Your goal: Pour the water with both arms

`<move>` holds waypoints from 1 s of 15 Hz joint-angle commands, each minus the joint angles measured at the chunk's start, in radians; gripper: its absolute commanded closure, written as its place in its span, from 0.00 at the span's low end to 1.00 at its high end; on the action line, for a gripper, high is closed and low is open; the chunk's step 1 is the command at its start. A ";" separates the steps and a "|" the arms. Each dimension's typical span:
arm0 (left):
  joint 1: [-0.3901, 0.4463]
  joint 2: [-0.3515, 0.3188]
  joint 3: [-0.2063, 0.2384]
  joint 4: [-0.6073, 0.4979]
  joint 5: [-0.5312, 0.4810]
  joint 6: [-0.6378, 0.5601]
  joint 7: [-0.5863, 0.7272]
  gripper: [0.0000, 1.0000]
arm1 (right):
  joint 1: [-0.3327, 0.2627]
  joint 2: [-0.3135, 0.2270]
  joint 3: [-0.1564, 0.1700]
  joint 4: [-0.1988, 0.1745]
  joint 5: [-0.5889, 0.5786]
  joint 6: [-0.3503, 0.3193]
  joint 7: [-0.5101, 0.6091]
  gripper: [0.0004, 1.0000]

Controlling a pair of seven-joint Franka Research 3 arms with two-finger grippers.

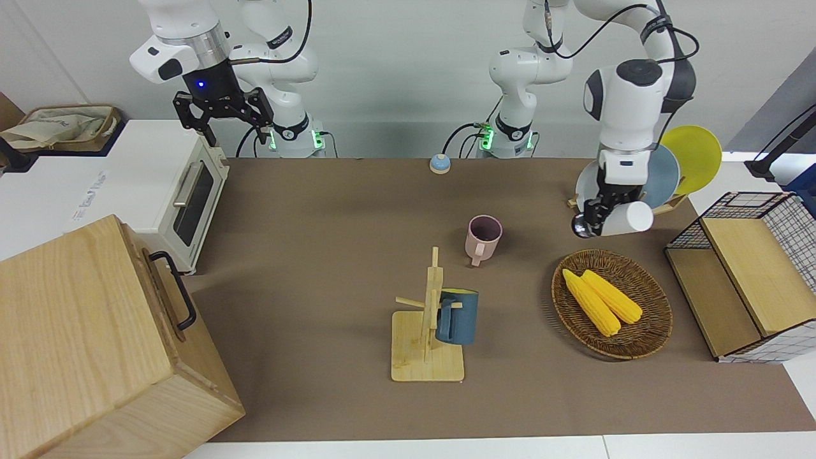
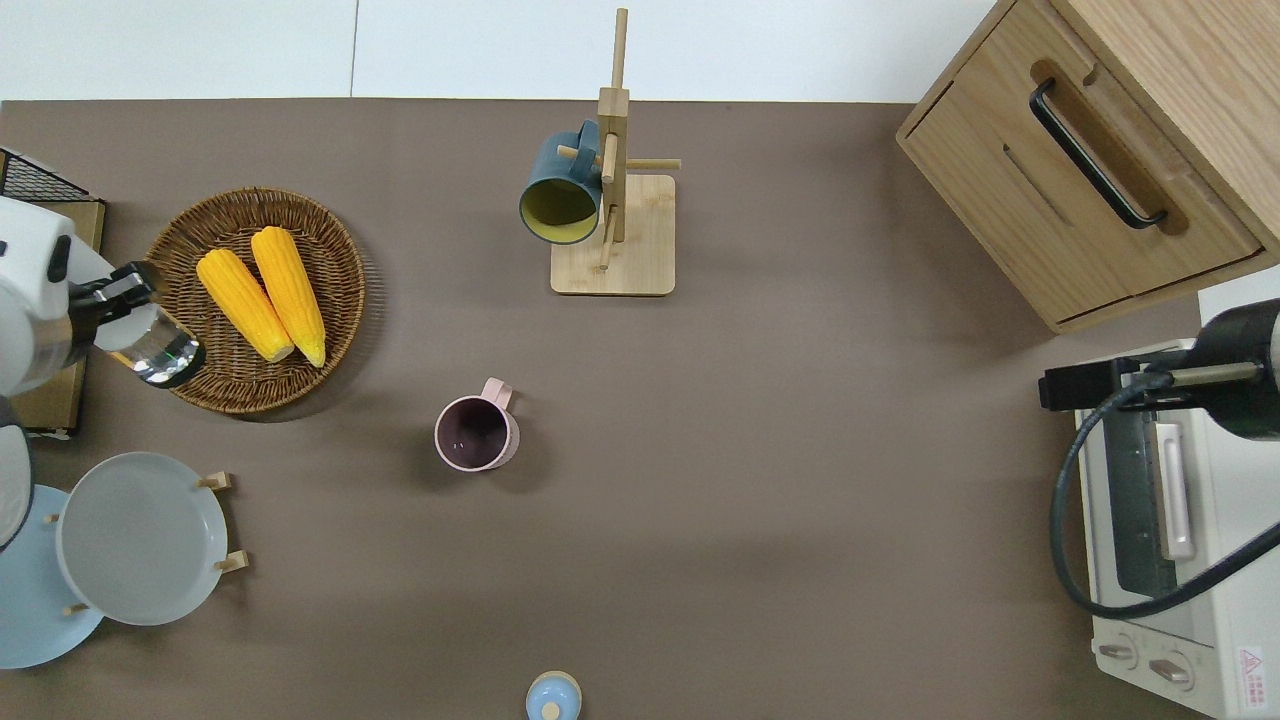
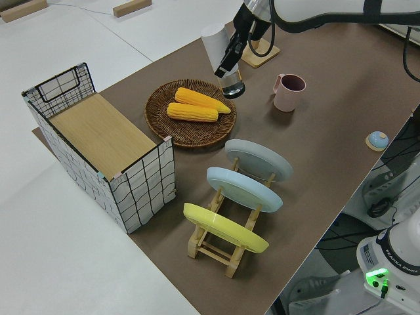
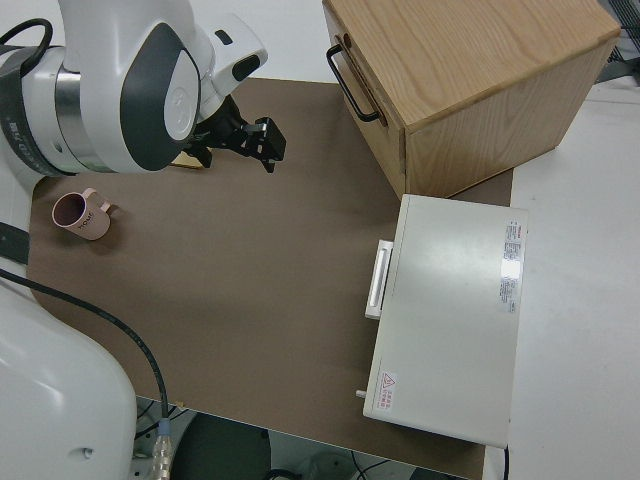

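The left hand (image 1: 596,220) is clamped on a clear bottle with a white cap (image 1: 621,218), held tilted but mostly upright in the air; the overhead view places it over the rim of the wicker basket (image 2: 345,300) at the left arm's end of the desk (image 2: 800,500). The bottle's clear base points down and its white top up. Two corn cobs (image 1: 602,299) lie side by side in the basket. The pink mug (image 1: 483,238) stands upright on the desk near its middle, well apart from the bottle, handle turned away from the robots. Farther from the robots, a blue mug (image 1: 458,315) hangs on a wooden mug tree (image 1: 428,331). Three plates stand in a rack (image 3: 226,246) nearer to the robots than the basket. The right arm is parked, its hand (image 1: 220,111) with fingers apart. A toaster oven (image 1: 185,197) and a wooden cabinet (image 1: 89,338) occupy the right arm's end.
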 commanded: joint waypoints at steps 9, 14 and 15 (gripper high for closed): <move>0.072 0.012 0.081 0.213 0.036 -0.010 0.194 1.00 | -0.004 -0.016 -0.001 -0.012 0.019 -0.002 -0.008 0.01; 0.072 0.026 0.159 0.238 0.025 0.088 0.274 1.00 | -0.004 -0.016 -0.001 -0.012 0.019 -0.002 -0.008 0.01; 0.074 0.025 0.175 0.238 -0.007 0.101 0.317 1.00 | -0.004 -0.016 -0.001 -0.012 0.019 -0.002 -0.008 0.01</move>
